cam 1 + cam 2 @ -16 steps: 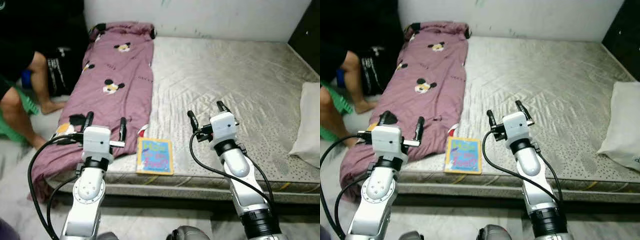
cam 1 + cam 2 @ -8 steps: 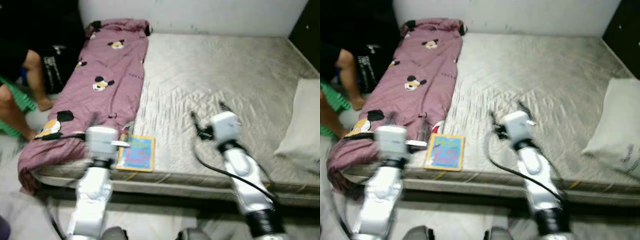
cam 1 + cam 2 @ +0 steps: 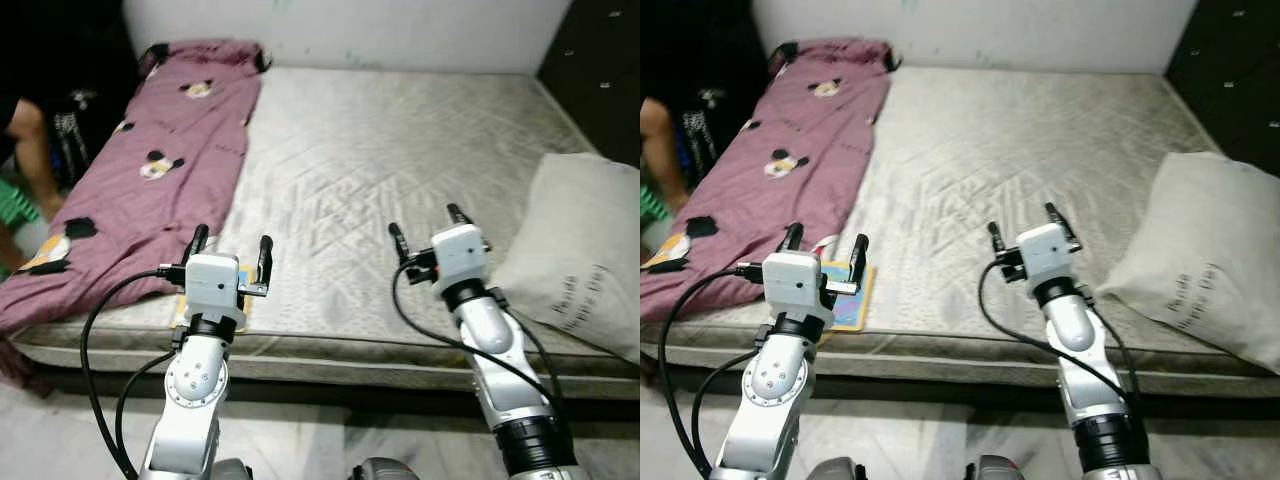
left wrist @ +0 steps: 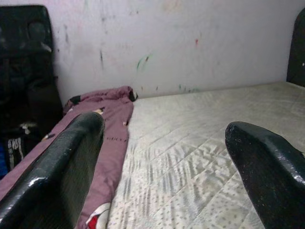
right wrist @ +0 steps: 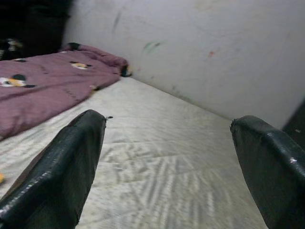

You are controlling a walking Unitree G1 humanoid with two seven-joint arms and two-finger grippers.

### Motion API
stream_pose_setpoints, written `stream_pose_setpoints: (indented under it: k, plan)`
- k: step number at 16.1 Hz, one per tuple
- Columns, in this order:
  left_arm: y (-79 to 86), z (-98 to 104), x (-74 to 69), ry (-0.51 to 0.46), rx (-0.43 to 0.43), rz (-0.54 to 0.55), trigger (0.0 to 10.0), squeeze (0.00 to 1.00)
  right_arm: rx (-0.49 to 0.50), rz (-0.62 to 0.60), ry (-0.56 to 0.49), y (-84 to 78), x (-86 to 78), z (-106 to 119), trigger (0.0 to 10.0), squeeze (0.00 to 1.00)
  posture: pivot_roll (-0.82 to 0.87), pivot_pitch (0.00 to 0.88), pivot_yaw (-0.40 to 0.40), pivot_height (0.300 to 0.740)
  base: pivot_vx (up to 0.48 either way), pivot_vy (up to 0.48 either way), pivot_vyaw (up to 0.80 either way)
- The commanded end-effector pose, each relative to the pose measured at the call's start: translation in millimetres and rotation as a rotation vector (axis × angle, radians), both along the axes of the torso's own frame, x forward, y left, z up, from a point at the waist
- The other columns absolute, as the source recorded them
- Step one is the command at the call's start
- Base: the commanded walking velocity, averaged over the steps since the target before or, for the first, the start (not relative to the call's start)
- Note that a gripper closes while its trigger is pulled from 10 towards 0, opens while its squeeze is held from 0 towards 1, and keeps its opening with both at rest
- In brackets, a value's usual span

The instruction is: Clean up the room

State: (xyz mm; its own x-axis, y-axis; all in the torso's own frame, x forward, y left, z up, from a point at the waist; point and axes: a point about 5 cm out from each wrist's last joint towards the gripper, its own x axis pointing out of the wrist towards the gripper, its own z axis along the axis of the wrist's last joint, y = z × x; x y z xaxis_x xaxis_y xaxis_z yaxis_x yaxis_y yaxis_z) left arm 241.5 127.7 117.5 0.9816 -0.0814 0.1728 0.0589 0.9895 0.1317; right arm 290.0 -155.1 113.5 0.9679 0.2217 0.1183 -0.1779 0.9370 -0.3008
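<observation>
A grey quilted mattress point(image 3: 380, 150) lies low on the floor. A purple cartoon-mouse blanket point(image 3: 150, 160) runs along its left side. A colourful book point(image 3: 848, 305) lies at the mattress's front edge, partly hidden behind my left gripper point(image 3: 232, 240). A large grey pillow point(image 3: 580, 250) rests at the right edge. Both grippers hover open and empty over the front of the mattress, my right gripper point(image 3: 423, 222) left of the pillow. In the left wrist view my open fingers point(image 4: 62, 176) frame the blanket point(image 4: 105, 119) and the marked wall.
A person's leg point(image 3: 25, 130) and something green point(image 3: 10, 200) are at the far left beside the bed. A dark cabinet point(image 3: 600, 70) stands at the back right. A pale wall point(image 3: 330, 25) closes the far side. Light floor runs below the mattress front.
The camera has swung to the right: the pillow now looms larger, while the blanket, book and person sit further left. Both arms hold the same open pose.
</observation>
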Motion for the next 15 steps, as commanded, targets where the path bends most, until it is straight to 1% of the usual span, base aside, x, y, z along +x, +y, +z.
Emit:
stream_pose_setpoints:
  k: [1,4,5,13,15]
  plan:
    - [5.6,-0.4,0.1,0.001,-0.006,0.007,10.0,0.00,0.017,0.019,-0.005,6.2,2.1,2.7,10.0,0.00,-0.05,0.005,-0.017,0.740,0.000,0.000,0.00]
    - [9.0,-4.4,-2.2,0.020,-0.005,0.010,10.0,0.00,0.023,0.018,-0.005,7.0,2.2,2.2,10.0,0.00,-0.04,0.000,-0.018,0.740,0.000,0.000,-0.53]
    - [8.4,-2.5,-2.1,0.009,-0.008,-0.003,10.0,0.00,0.024,0.022,-0.007,8.5,3.1,2.4,10.0,0.00,-0.04,0.000,-0.018,0.740,0.000,0.000,-0.48]
    - [6.1,-1.3,-1.4,0.003,-0.012,-0.023,10.0,0.00,0.025,0.015,-0.007,7.1,3.0,2.1,10.0,0.00,-0.04,0.000,-0.014,0.740,0.330,0.000,-0.41]
    - [6.7,-3.3,-0.4,0.024,-0.021,-0.016,10.0,0.00,0.026,0.016,-0.018,8.1,3.9,4.9,10.0,0.00,-0.04,0.000,-0.014,0.740,0.131,0.000,0.00]
